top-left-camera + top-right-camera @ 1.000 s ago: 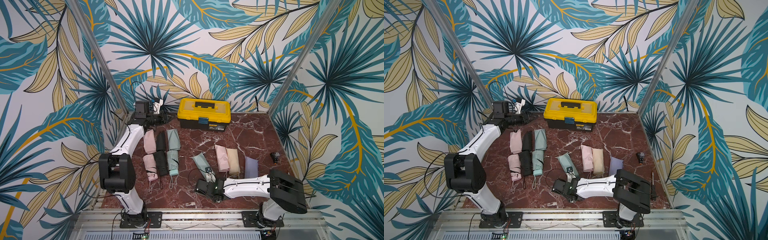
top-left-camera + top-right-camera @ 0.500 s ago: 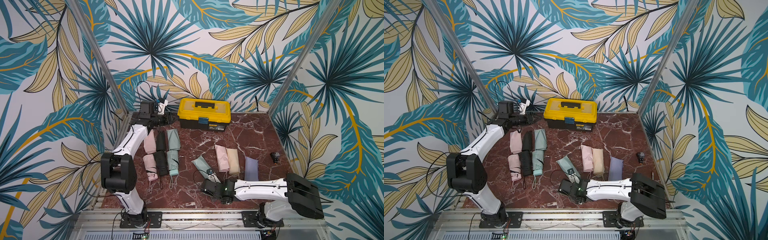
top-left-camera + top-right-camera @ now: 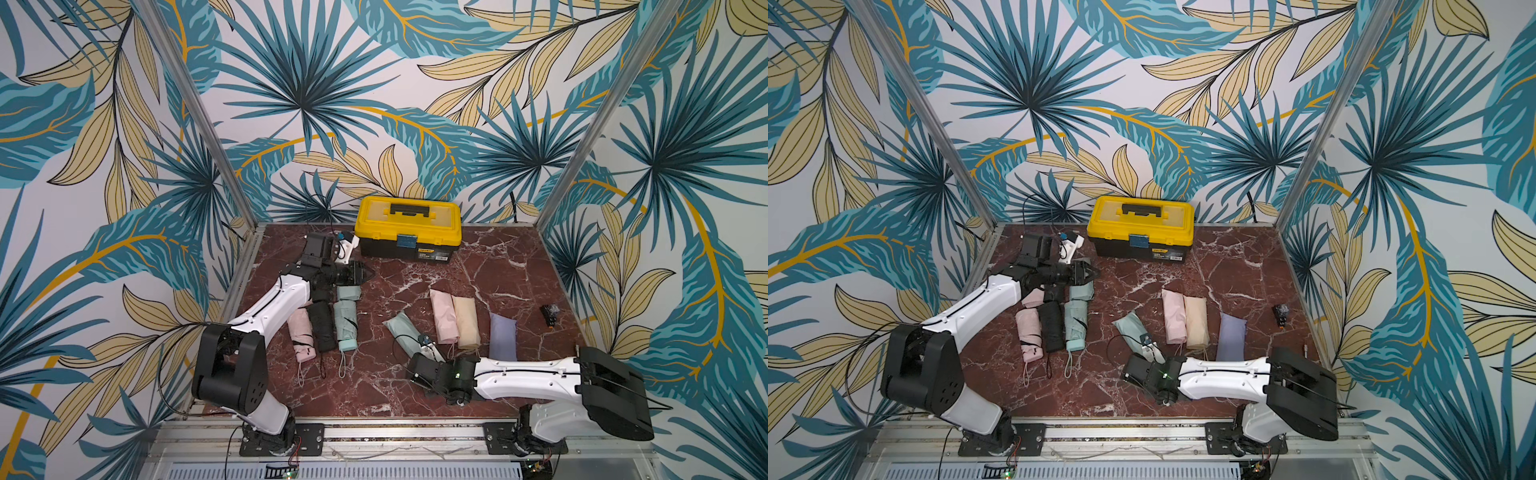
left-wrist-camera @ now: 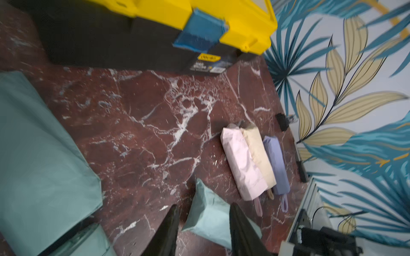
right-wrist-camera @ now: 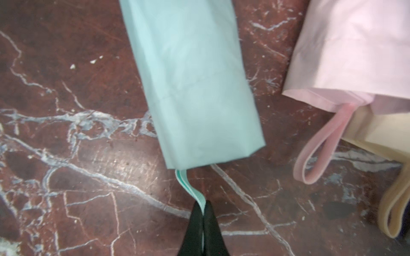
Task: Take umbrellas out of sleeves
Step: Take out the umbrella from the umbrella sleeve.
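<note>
The right gripper (image 5: 203, 210) is clenched on the mint wrist loop (image 5: 188, 186) that comes out of the mint sleeve (image 5: 195, 88). This sleeve lies tilted on the marble table (image 3: 415, 270), near the pink sleeve (image 3: 444, 316). The left gripper (image 4: 204, 228) hangs near the yellow toolbox (image 3: 409, 228), its jaws apart and released.

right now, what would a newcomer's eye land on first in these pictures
The yellow-lidded toolbox at the back of the red marble table is the loudest thing. Nearer the front, a pink sleeve, a beige sleeve and a lilac sleeve lie in a row. Beside the pink one, the right gripper is shut on the mint wrist loop poking out of a mint sleeve.
</note>
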Controlling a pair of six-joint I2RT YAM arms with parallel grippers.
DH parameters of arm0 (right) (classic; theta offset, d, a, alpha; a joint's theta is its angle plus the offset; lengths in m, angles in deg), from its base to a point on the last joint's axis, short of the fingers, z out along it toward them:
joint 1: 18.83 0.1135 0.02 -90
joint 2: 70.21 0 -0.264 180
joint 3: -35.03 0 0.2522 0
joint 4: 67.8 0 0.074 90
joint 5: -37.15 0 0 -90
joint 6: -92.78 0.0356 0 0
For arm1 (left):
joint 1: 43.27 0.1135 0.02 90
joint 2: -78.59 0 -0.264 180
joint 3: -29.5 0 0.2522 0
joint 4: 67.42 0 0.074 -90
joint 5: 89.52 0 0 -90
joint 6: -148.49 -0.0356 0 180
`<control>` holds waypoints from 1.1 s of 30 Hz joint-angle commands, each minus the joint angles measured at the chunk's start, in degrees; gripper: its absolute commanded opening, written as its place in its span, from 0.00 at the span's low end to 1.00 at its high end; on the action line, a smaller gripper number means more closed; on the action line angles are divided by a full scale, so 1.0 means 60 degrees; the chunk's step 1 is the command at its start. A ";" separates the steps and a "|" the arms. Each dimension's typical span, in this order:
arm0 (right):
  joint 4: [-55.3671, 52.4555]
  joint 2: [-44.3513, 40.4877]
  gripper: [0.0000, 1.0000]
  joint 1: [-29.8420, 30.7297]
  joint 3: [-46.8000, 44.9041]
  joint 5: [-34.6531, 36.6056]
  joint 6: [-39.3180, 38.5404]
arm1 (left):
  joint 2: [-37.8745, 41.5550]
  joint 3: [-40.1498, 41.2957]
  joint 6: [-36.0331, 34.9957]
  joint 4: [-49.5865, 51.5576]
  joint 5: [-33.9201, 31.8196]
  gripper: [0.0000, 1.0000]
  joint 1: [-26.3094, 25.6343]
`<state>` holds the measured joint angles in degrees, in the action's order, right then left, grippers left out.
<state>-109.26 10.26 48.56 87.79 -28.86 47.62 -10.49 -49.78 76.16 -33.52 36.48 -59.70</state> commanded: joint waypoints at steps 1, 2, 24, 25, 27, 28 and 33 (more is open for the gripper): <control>0.0184 -0.0631 0.00 -0.0194 -0.0558 0.0236 0.0364 | 0.0298 0.0171 -0.1610 0.0912 -0.0370 0.39 -0.0802; 0.0282 -0.0809 0.00 -0.0227 -0.0692 0.0200 0.0365 | 0.0199 0.0129 -0.1964 0.1155 -0.0459 0.39 -0.1026; 0.0777 -0.1429 0.00 -0.0403 -0.1490 -0.0292 0.0620 | -0.0082 0.0017 -0.9138 0.3612 -0.3927 0.25 -0.3356; 0.0789 -0.1456 0.00 -0.0401 -0.1519 -0.0292 0.0612 | -0.0133 0.0073 -0.9513 0.3717 -0.4138 0.25 -0.3450; 0.0808 -0.1474 0.00 -0.0398 -0.1549 -0.0307 0.0599 | -0.0300 0.0144 -0.9975 0.3837 -0.4365 0.25 -0.3560; 0.0841 -0.1473 0.00 -0.0404 -0.1560 -0.0307 0.0587 | -0.0430 0.0090 -1.0087 0.3938 -0.4408 0.25 -0.3561; 0.0958 -0.1285 0.00 -0.0407 -0.1476 -0.0391 0.0552 | -0.1078 -0.0044 -1.0669 0.4066 -0.4256 0.26 -0.3660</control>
<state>-104.24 2.02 46.33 79.51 -30.77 50.39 -14.69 -49.29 16.80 -11.07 11.68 -81.22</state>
